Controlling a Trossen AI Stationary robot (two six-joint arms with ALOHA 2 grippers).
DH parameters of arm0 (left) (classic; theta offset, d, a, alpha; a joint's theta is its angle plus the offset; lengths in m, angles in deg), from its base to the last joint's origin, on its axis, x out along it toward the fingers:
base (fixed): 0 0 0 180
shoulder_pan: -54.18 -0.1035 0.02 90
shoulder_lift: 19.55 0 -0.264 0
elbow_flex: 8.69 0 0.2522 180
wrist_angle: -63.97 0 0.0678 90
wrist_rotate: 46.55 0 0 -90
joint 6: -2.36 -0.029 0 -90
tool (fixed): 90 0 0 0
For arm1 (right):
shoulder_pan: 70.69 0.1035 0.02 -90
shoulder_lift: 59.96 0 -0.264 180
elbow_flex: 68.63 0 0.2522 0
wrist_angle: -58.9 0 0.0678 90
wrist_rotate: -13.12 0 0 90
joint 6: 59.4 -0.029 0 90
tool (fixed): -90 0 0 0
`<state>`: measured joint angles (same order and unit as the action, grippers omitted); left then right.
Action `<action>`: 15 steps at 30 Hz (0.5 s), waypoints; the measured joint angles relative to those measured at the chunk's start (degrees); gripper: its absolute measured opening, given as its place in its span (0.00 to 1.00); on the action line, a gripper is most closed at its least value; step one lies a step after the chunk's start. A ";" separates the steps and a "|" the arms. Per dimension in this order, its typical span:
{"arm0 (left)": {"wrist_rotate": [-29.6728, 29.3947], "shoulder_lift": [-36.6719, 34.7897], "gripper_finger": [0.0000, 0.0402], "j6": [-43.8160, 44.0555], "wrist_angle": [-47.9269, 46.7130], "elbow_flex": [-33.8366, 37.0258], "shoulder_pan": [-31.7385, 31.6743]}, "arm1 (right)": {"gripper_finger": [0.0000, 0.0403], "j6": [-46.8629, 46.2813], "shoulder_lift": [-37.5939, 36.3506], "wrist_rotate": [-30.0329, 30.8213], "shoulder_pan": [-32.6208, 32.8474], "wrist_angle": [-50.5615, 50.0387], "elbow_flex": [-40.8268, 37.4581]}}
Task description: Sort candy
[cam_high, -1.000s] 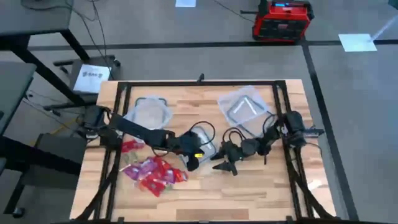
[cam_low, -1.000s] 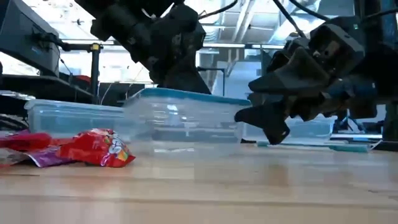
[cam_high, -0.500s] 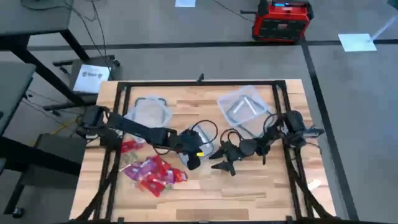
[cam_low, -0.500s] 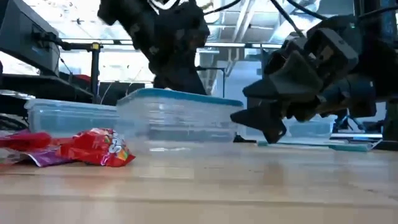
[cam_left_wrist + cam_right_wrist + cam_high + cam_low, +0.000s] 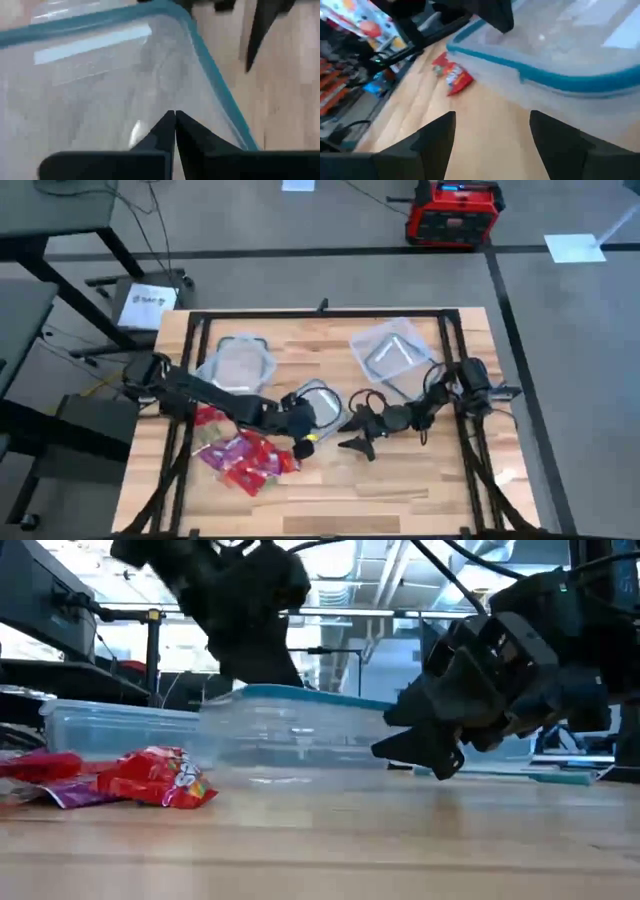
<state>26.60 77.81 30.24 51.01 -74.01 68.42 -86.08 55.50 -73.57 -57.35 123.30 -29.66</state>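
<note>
Hovering over the central clear tub (image 5: 318,408), the left tool (image 5: 174,131) has its fingers pressed together. The right tool (image 5: 492,134) is spread beside it. Candy (image 5: 245,458) lies piled on the bench (image 5: 420,480).

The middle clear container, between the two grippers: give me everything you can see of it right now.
The middle container is a clear, rectangular plastic tub with rounded corners and a blue-teal rim, sitting upright and lidded on the wooden table. It looks empty. The left gripper, fingers shut, hangs over its lidded top; contact cannot be told. The right gripper is open, low beside it, apart from its wall. The candy lies outside, toward the left arm's side.
</note>
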 joint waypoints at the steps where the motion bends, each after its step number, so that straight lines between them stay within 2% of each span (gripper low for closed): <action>1: 0.66 -0.04 0.00 -0.13 2.68 1.17 -0.06 | 0.61 0.09 0.00 0.02 -0.03 0.40 0.00; 7: 1.75 -0.03 0.00 -1.32 4.33 2.22 -0.11 | 0.61 0.03 0.10 0.12 -1.38 1.77 -0.07; 15: 3.30 -0.17 0.00 -2.55 3.86 2.25 -0.55 | 0.58 1.48 0.35 -5.41 -1.64 9.93 -0.28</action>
<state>29.89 77.64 27.69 54.87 -71.76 67.87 -84.60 55.85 -78.98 -58.99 133.23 -29.94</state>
